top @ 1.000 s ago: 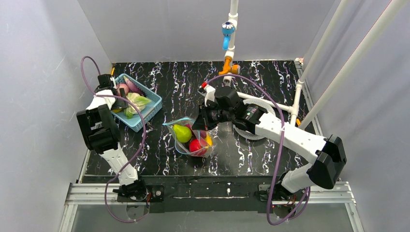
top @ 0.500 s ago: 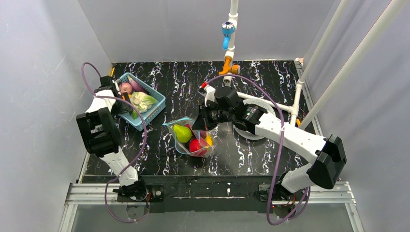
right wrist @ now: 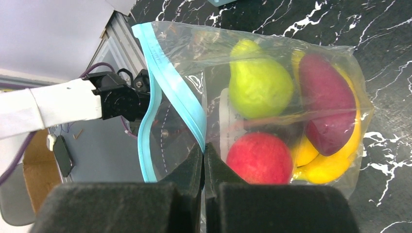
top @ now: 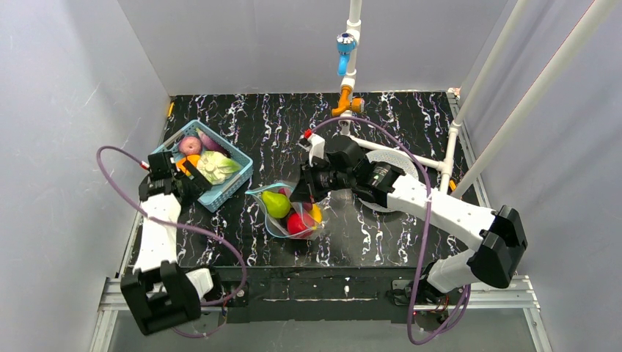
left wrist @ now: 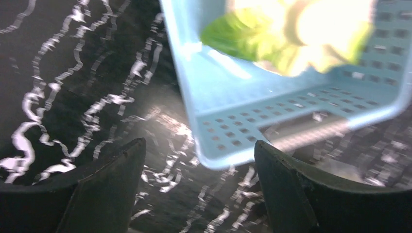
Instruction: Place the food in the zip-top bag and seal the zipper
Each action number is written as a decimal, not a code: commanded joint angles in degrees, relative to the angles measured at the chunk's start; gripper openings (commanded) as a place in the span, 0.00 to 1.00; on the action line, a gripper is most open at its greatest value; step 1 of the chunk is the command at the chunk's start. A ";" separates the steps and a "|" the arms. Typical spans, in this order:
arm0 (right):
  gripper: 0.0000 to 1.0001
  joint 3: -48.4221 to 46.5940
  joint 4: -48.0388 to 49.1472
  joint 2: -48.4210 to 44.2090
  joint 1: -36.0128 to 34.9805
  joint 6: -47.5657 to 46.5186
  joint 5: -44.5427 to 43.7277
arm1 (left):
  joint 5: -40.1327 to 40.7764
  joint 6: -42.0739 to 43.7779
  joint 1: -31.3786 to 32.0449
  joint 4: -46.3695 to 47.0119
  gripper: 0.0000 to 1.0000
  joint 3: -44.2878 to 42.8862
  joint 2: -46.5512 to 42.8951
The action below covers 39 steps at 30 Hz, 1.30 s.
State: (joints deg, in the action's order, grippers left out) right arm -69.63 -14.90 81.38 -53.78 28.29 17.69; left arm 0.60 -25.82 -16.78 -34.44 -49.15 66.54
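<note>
Left pincer (left wrist: pixel 199 145) withdrew; bag (top: pixel 290 209) seemingly left-facing.

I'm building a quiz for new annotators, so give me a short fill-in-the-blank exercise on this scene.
1. The right gripper is ____ on the teal edge of the zip-top bag.
2. The green fruit in the bag, next to the red apple, is a ____.
3. The left gripper stands open and empty, close to the blue ____.

Missing words: shut; pear; basket.
</note>
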 commanded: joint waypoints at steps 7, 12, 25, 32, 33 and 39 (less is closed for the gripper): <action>0.01 0.09 1.93 -3.31 -1.75 -0.96 -1.00 | -11.21 -2.43 -0.08 5.41 0.80 0.89 -12.30; 0.01 0.28 2.15 -3.60 -2.55 -1.04 -1.18 | -1.79 4.95 -0.02 7.02 0.86 -10.44 -4.68; 0.01 0.19 1.04 -5.30 -4.29 -3.40 -5.69 | 4.55 -32.08 -1.34 8.76 0.82 -25.72 25.03; 0.01 0.04 0.11 -6.52 -8.06 -6.66 -12.31 | 10.25 -40.34 -1.34 2.96 0.72 -33.59 37.57; 0.01 -0.06 -0.20 -6.70 -8.66 -7.25 -13.68 | 11.66 -40.51 -1.25 2.12 0.71 -33.94 38.10; 0.01 -0.24 -0.50 -6.88 -10.64 -8.89 -17.40 | 17.26 -44.32 -1.32 0.35 0.76 -31.42 38.58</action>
State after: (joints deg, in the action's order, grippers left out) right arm -69.45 -16.97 76.31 -63.51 21.63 3.92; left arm 11.38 -66.19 -17.87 -31.68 -80.90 106.48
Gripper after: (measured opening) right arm 0.030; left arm 0.736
